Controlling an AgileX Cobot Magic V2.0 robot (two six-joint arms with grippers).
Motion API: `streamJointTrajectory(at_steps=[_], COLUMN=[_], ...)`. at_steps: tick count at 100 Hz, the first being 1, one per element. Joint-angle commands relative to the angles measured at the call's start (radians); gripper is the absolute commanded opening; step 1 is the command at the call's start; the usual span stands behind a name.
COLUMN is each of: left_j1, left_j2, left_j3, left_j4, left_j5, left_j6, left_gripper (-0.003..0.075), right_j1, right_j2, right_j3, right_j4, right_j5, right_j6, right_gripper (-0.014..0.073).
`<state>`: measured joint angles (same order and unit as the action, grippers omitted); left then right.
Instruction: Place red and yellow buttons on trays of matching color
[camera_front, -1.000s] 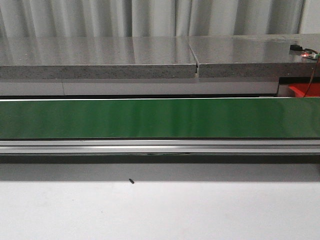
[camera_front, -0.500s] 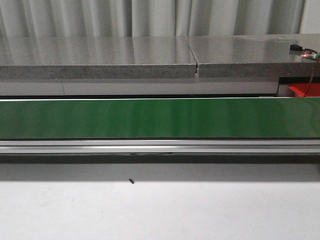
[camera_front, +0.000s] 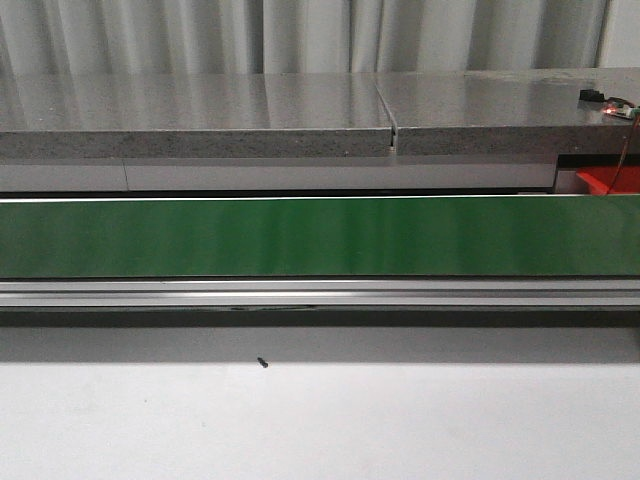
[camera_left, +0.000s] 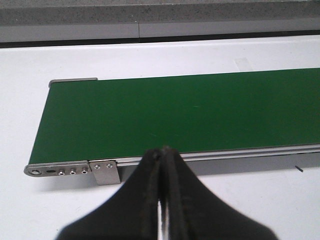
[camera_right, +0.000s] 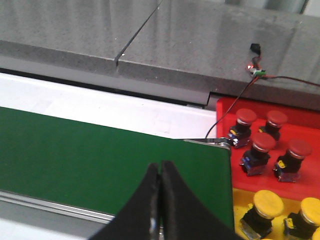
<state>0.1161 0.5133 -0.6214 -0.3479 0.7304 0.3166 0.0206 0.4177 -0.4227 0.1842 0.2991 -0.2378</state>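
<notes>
In the right wrist view, several red buttons (camera_right: 262, 142) stand on a red tray (camera_right: 223, 112) at the end of the green belt (camera_right: 100, 155), and yellow buttons (camera_right: 267, 205) stand on a yellow tray (camera_right: 240, 197) beside it. My right gripper (camera_right: 160, 165) is shut and empty above the belt, a short way from the trays. My left gripper (camera_left: 163, 151) is shut and empty at the near rail, by the belt's other end (camera_left: 150, 115). No button lies on the belt. A corner of the red tray (camera_front: 605, 180) shows in the front view.
A grey stone shelf (camera_front: 300, 110) runs behind the conveyor (camera_front: 320, 237). A small circuit board with a lit red light and wires (camera_right: 257, 70) sits on the shelf above the red tray. A tiny dark speck (camera_front: 262, 362) lies on the white table in front.
</notes>
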Motion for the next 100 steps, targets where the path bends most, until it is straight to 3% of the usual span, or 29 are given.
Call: streamJointTrajectory(at_steps=[1, 41, 59, 100], left_j1=[-0.004, -0.004, -0.004, -0.004], left_j2=[0.001, 0.001, 0.003, 0.003], left_j3=[-0.029, -0.029, -0.029, -0.029], left_j4=[-0.026, -0.026, -0.026, -0.026], left_j5=[-0.063, -0.063, -0.062, -0.062], left_j6=[-0.004, -0.004, -0.004, -0.004], left_gripper=[-0.0020, -0.0020, -0.0020, -0.0020], right_j1=[0.001, 0.001, 0.001, 0.001], right_j2=[-0.084, -0.453, -0.442, -0.442], right_j3=[0.045, 0.341, 0.434, 0.434], right_j4=[-0.041, -0.044, -0.044, -0.084], right_j5=[-0.149, -0.190, -0.269, -0.266], right_j6=[0.030, 0.033, 0.082, 0.084], right_gripper=[-0.0068, -0.0068, -0.0068, -0.0068])
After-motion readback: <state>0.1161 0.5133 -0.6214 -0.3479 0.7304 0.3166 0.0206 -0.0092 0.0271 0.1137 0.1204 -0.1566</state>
